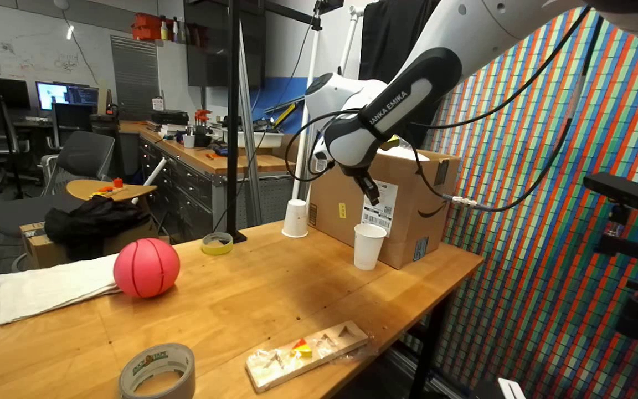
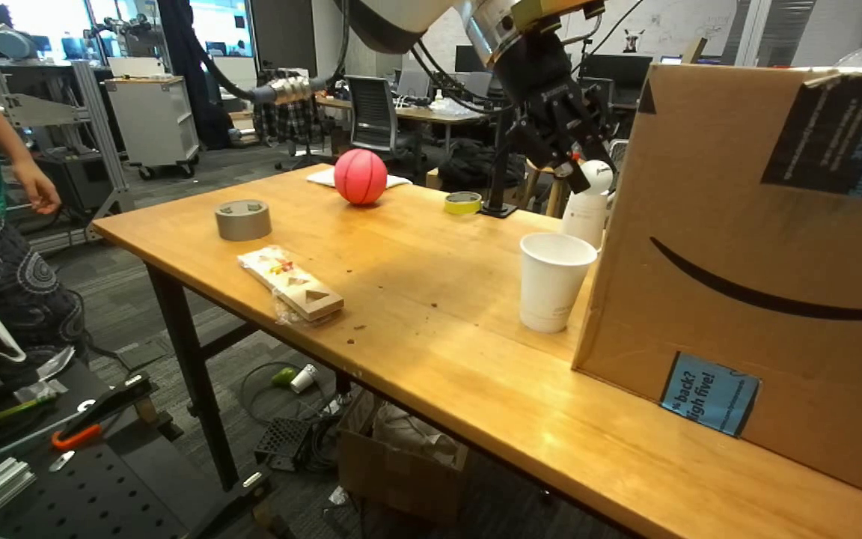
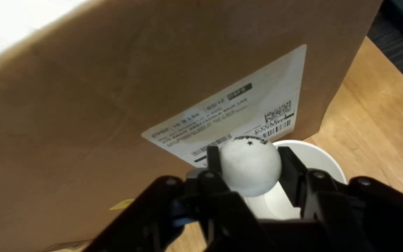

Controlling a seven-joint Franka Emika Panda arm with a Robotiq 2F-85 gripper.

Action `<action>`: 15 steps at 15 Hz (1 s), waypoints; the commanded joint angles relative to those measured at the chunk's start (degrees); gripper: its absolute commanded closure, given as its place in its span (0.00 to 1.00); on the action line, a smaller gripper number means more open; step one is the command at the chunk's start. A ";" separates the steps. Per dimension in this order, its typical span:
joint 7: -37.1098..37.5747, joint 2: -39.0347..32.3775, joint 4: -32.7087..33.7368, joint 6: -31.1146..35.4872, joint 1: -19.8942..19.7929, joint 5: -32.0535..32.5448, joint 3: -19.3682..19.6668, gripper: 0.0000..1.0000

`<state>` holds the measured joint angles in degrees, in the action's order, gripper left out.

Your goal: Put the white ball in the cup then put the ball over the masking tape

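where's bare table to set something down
The middle of the table, between the red ball, wooden board and upright paper cup, is bare. So is a strip between the table's edge and the cardboard box. It's crowded where that cup stands beside the box, with the gripper holding the white ball nearby.

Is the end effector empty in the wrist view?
No, the end effector in that view grips the white ball from two opposite sides.
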<state>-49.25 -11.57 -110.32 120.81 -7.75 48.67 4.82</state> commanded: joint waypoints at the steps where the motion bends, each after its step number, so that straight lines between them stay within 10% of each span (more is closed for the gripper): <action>1: -2.70 2.68 -3.89 0.46 0.46 3.08 -0.05 0.79; 7: -3.82 2.56 -5.43 0.68 0.58 4.77 -0.24 0.78; 8: -3.94 2.56 -5.47 0.79 0.61 4.81 -0.31 0.71; 9: -4.03 2.60 -5.52 0.90 0.63 4.92 -0.36 0.31; 15: -3.80 2.83 -5.30 0.68 0.75 4.63 -0.61 0.00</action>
<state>-52.31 -10.95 -114.43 120.93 -7.32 52.34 4.17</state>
